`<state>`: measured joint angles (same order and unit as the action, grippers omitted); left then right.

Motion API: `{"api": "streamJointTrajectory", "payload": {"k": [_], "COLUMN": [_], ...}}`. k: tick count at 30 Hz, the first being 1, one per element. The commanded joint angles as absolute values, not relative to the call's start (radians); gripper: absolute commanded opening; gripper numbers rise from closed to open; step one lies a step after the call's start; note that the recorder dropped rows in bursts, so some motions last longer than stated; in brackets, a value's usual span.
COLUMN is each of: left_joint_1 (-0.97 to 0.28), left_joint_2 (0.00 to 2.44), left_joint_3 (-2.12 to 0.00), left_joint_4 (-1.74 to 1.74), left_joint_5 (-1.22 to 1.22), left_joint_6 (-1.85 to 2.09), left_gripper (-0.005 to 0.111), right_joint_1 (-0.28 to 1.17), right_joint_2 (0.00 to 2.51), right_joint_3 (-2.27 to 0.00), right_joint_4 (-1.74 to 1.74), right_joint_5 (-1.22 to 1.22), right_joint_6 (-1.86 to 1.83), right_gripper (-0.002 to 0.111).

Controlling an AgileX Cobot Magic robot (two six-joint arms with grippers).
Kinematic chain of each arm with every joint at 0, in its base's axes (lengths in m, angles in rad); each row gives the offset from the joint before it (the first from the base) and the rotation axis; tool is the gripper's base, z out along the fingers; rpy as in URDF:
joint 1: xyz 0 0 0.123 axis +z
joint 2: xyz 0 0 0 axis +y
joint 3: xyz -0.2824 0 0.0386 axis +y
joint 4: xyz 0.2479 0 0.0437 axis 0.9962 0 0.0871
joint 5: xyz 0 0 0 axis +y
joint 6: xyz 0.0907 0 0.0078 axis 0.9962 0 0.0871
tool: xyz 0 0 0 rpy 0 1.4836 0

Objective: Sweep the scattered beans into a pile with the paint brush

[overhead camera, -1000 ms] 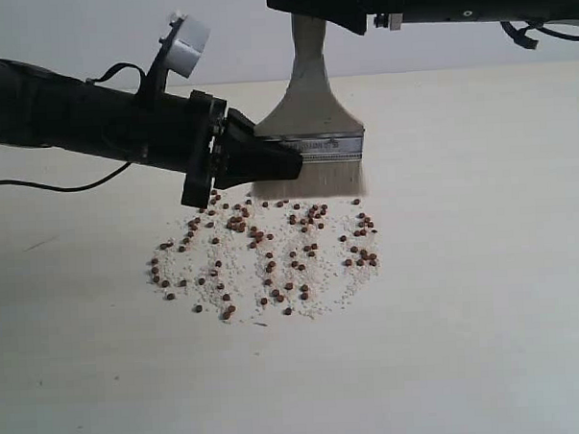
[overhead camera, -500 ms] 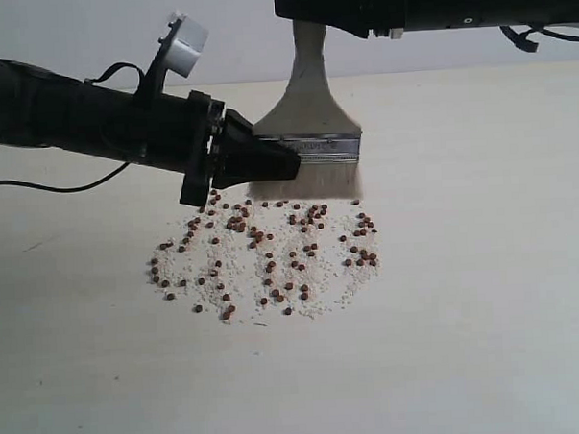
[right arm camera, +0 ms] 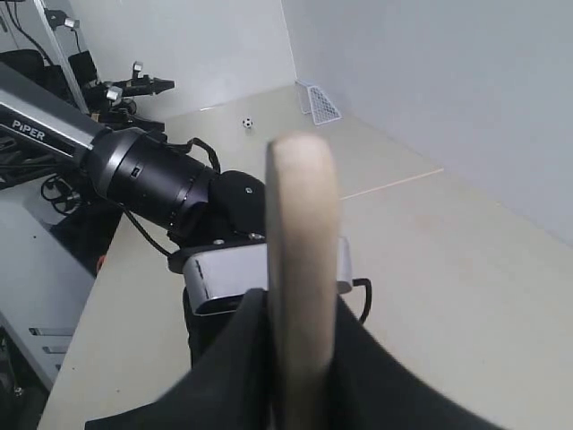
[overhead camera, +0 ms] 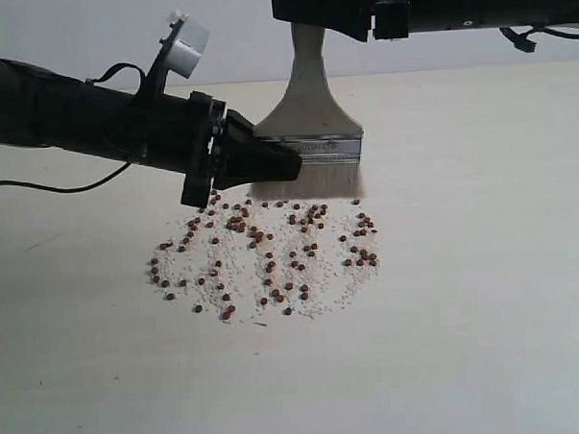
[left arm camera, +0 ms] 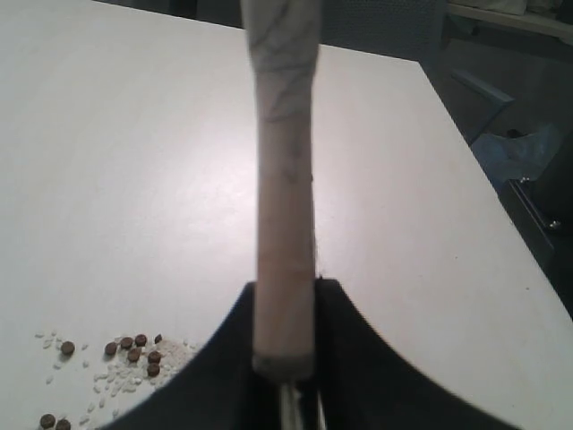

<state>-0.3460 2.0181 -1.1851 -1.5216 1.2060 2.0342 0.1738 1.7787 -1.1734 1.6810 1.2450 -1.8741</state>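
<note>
The paint brush (overhead camera: 310,106) hangs upright with its whitish bristles (overhead camera: 307,184) just above the far edge of the beans (overhead camera: 267,261). The reddish-brown beans and pale grit lie spread in a wide patch on the table, not as one pile. My left gripper (overhead camera: 283,162) is shut on the brush's silver ferrule (overhead camera: 333,147) from the left side. My right gripper (overhead camera: 310,24) is shut on the top of the handle. In the left wrist view the handle (left arm camera: 285,206) rises from between the left gripper (left arm camera: 285,363), with a few beans (left arm camera: 134,349) beside it. The right wrist view shows the handle's end (right arm camera: 303,242) clamped in the right gripper (right arm camera: 300,336).
The cream table (overhead camera: 484,266) stretches bare to the right and toward the front of the bean patch. The left arm (overhead camera: 83,120) lies low across the table's left side, and its wrist camera (right arm camera: 224,273) shows in the right wrist view. The right arm (overhead camera: 472,2) spans the top.
My right gripper has shut on the top of the brush handle and shifted slightly. The brush, the left gripper and the beans have stayed nearly where they were.
</note>
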Motion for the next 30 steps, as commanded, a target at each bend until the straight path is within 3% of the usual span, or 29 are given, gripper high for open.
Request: {"api": "streamJointTrajectory", "payload": {"k": [1, 4, 8, 11, 17, 27, 30], "left_joint_1": [-0.350, -0.350, -0.350, -0.350, -0.326, -0.205, -0.199], "left_joint_2": [2.015, 2.015, 2.015, 2.015, 2.009, 2.008, 2.001], "left_joint_3": [-1.186, -1.186, -1.186, -1.186, -1.186, -1.186, -1.182], "left_joint_4": [-1.537, -1.539, -1.554, -1.571, -1.545, -1.463, -1.418], "left_joint_5": [1.221, 1.221, 1.221, 1.221, 1.221, 1.221, 1.221], "left_joint_6": [1.995, 1.993, 1.987, 1.961, 1.912, 1.751, 1.735], "left_gripper": [0.005, 0.023, 0.057, 0.067, 0.068, 0.067, 0.058], "right_joint_1": [0.175, 0.175, 0.175, 0.175, 0.175, 0.171, 0.171], "right_joint_2": [1.780, 1.780, 1.780, 1.780, 1.778, 1.698, 1.655], "right_joint_3": [-1.185, -1.185, -1.185, -1.185, -1.185, -1.185, -1.167], "right_joint_4": [1.691, 1.690, 1.694, 1.701, 1.744, 1.744, 1.744], "right_joint_5": [1.221, 1.221, 1.221, 1.221, 1.204, 0.838, 0.752], "right_joint_6": [-1.897, -1.897, -1.897, -1.897, -1.897, -1.828, -1.828], "right_gripper": [0.000, 0.000, 0.000, 0.000, 0.000, 0.000, 0.000]}}
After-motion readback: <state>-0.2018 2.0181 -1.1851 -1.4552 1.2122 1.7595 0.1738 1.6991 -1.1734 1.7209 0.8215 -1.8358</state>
